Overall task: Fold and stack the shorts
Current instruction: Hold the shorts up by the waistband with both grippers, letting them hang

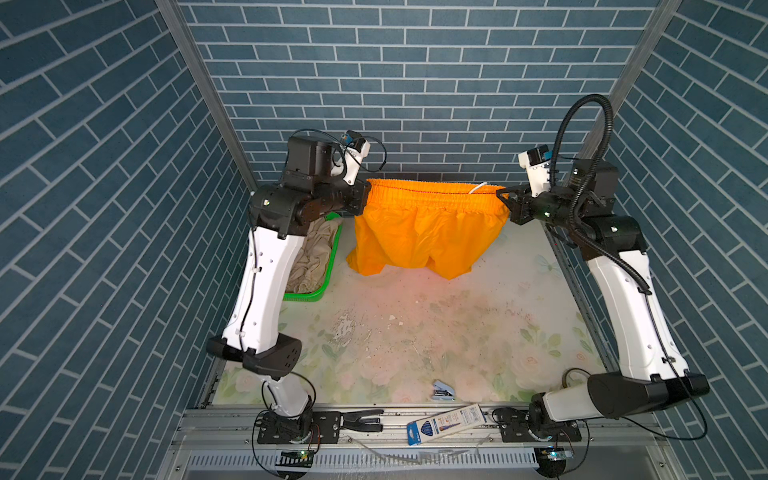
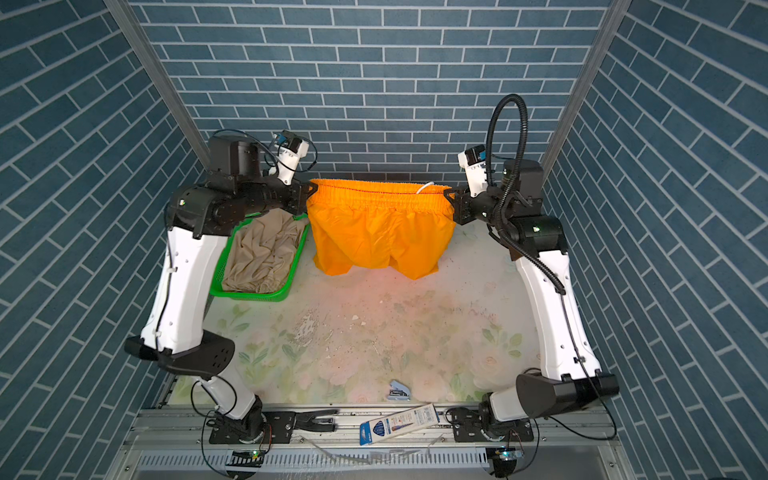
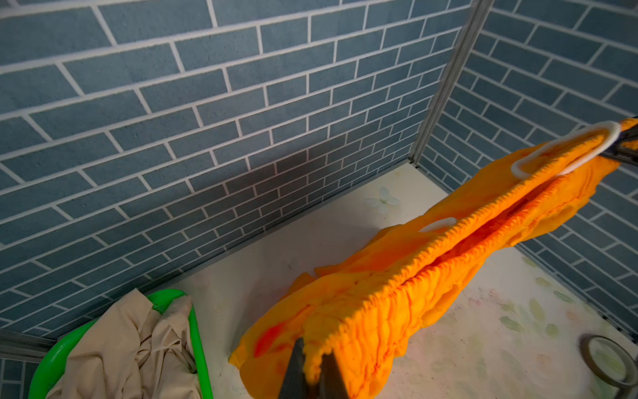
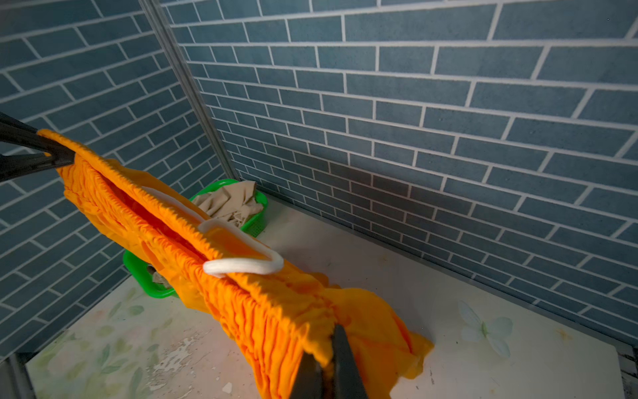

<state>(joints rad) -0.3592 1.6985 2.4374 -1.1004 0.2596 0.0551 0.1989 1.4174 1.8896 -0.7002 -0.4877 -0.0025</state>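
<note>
Held: bright orange cloth shorts [image 1: 428, 224] w/ white drawstring [image 1: 478, 188], stretched btwn both hands at table's [image 1: 415, 332] 12 o'clock, waistband running 9-to-3. Left hand [image 1: 366, 190] clenched on 9 o'clock end, right hand [image 1: 503, 194] on 3 o'clock end; hems touch table.

The orange cloth shorts [image 1: 428, 224] with the gathered waistband are a bright, even orange, their cord drawstring [image 4: 241, 266] white. The crumpled cloth shorts [image 2: 262, 249] are beige; the perforated plastic basket [image 2: 249, 296] is vivid green. The walls [image 1: 395, 83] carry a blue-grey brick pattern with white joints — the flat tabletop [image 1: 415, 340] a faded floral print, pale green leaves, pink blooms.
</note>
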